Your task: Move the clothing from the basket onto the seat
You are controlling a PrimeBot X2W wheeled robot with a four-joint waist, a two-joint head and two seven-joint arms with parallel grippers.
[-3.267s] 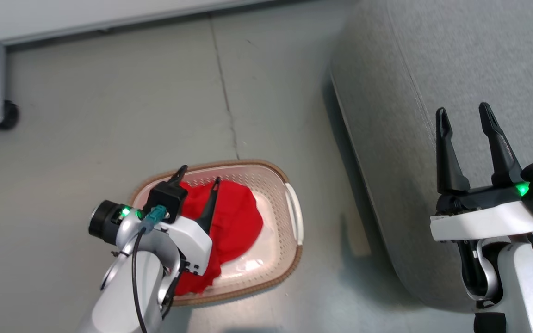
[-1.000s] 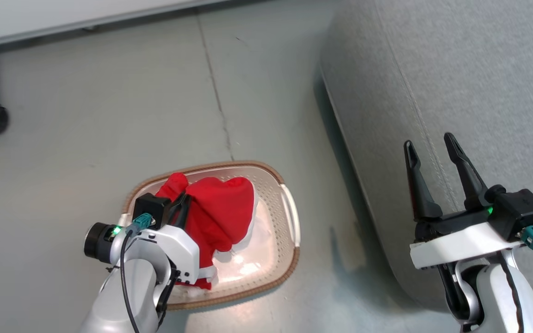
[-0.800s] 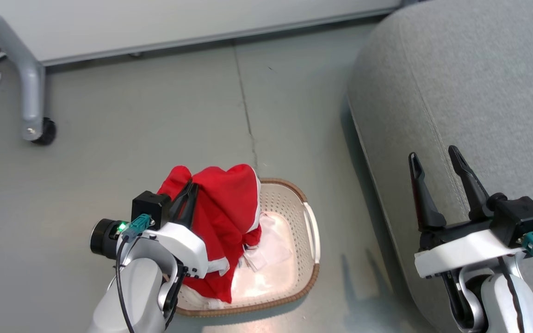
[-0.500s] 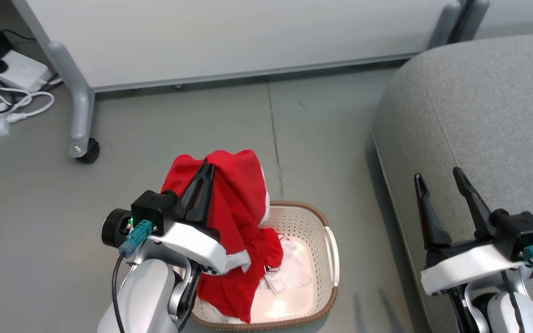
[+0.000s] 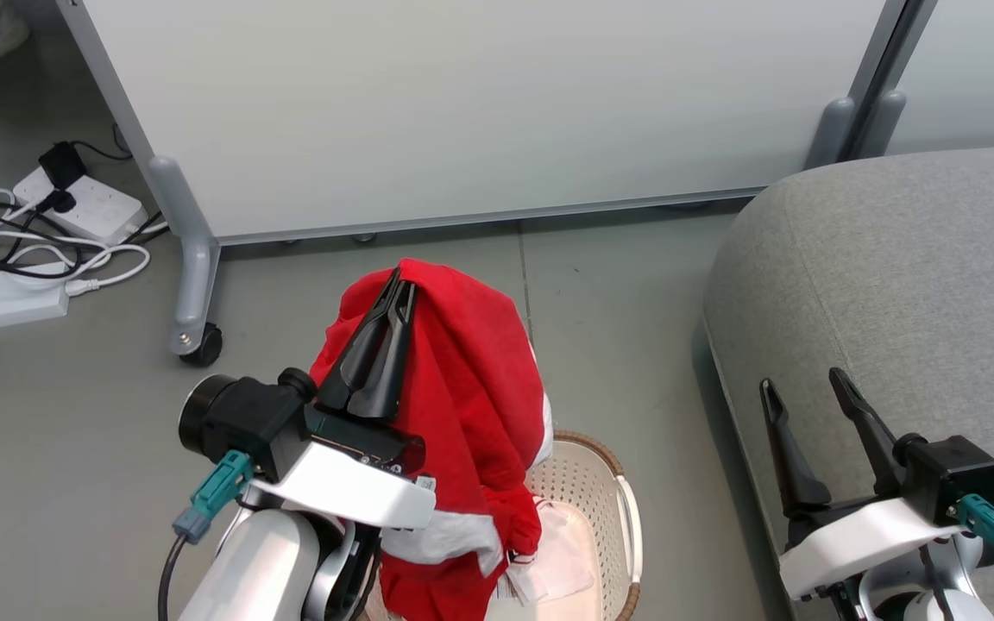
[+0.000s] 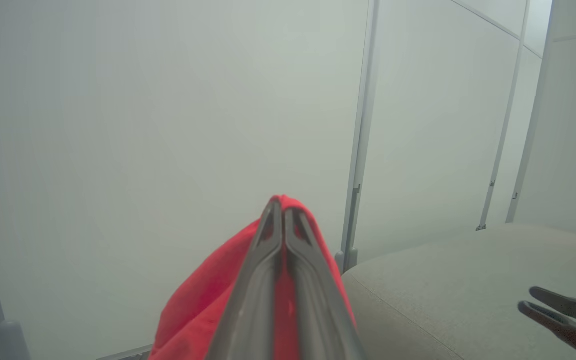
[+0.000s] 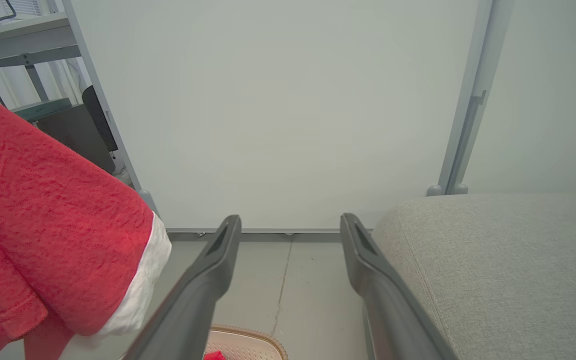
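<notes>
Left tool (image 5: 405,283) clamped on red clothing (image 5: 471,371) hanging above the basket (image 5: 588,483), right tool (image 5: 799,379) spread and empty; nothing yet lies on the visible seat (image 5: 894,259), so delivery is left to do.

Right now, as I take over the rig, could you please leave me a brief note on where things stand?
The left gripper is shut on the red clothing, raised above the basket on the floor; the fabric drapes down towards it.
The right gripper is open and empty, by the near edge of the seat.
Done: clothing lifted; none lies on the visible part of the seat.
Left: carry it over the seat, release, then check the basket for more.
</notes>
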